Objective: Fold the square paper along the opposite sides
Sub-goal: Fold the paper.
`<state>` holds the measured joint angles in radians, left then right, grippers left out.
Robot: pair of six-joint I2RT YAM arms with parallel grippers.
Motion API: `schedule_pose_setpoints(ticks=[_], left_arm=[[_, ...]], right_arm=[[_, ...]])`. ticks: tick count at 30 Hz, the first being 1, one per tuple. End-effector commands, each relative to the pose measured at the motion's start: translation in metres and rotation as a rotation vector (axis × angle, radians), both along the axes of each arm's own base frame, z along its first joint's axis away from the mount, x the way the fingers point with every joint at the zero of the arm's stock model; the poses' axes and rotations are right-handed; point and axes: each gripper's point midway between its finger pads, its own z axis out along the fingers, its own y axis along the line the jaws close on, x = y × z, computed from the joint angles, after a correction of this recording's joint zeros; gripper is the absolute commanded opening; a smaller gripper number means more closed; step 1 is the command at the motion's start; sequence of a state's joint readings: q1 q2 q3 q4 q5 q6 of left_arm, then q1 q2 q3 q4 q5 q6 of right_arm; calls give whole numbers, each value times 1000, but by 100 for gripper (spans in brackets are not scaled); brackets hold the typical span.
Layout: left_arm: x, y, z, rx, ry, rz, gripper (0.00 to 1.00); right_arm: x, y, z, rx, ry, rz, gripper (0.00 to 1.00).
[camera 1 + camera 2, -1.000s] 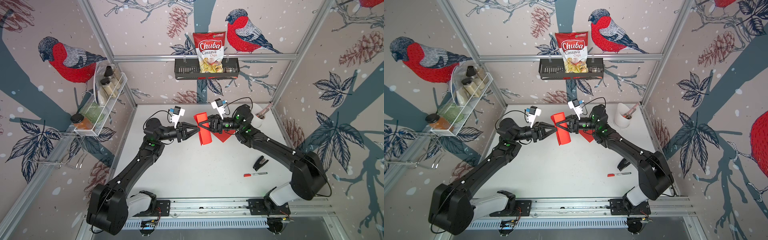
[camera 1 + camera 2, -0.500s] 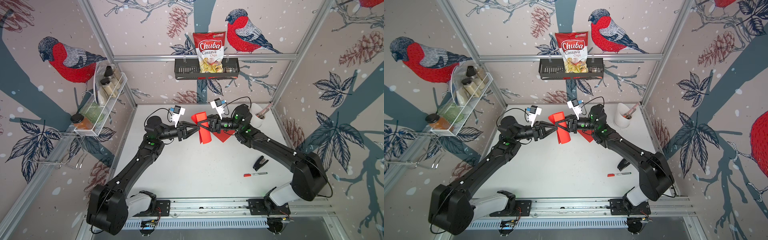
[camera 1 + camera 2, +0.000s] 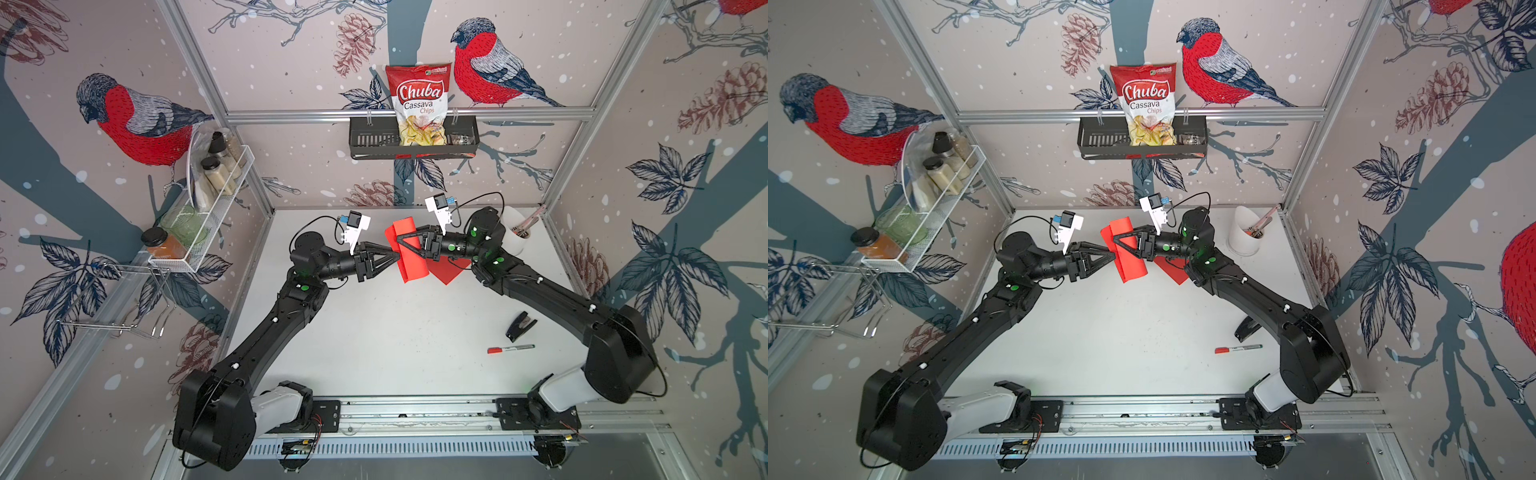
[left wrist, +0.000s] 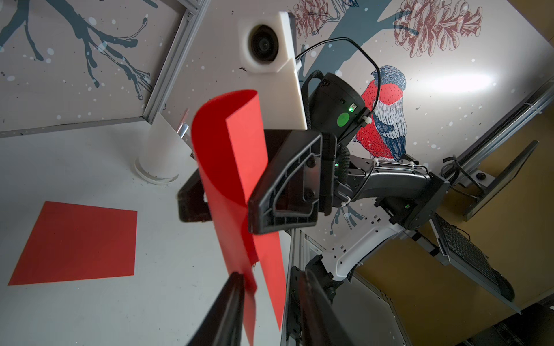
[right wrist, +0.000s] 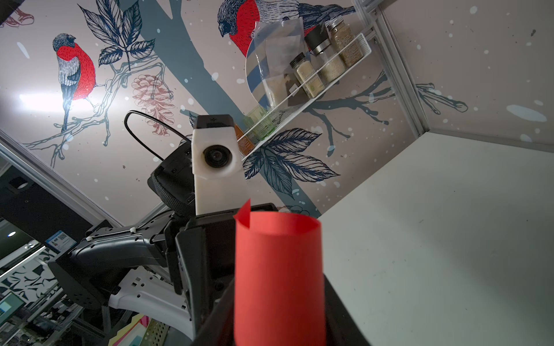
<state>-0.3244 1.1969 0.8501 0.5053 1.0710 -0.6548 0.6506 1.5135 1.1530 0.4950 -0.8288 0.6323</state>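
- In both top views, your right gripper pinches the curled red paper above the table.
- Left wrist: your left gripper is slightly parted, with the paper edge between its jaws, touching one finger.
- Right wrist: jaws clamp the curl.

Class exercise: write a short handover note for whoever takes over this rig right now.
Right gripper: part open around the red paper, held curled above the table.
Left gripper: jaws open, the paper's loose edges between them.
Second red sheet lies flat on the table.
Done: sheet bent into a loop, no crease yet.
To do: align opposite edges, press the crease.
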Motion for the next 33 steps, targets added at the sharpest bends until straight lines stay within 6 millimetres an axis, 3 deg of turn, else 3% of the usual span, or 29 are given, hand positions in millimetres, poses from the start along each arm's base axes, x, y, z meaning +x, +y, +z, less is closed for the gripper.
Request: schedule_pose_setpoints(ticks=[1, 19, 23, 29, 33], left_arm=[[1, -1, 8, -13, -34, 2, 32], [-1, -1, 12, -31, -41, -10, 30], [-2, -1, 12, -32, -44, -14, 23], [-4, -2, 12, -30, -46, -23, 0], [-4, -1, 13, -26, -50, -22, 0]], right_arm=[[-1, 0, 8, 26, -12, -17, 38], [-8, 13, 7, 21, -5, -21, 43], [-9, 13, 8, 25, 1, -24, 44], [-9, 9, 14, 35, -4, -28, 47], [-10, 5, 20, 44, -10, -22, 51]])
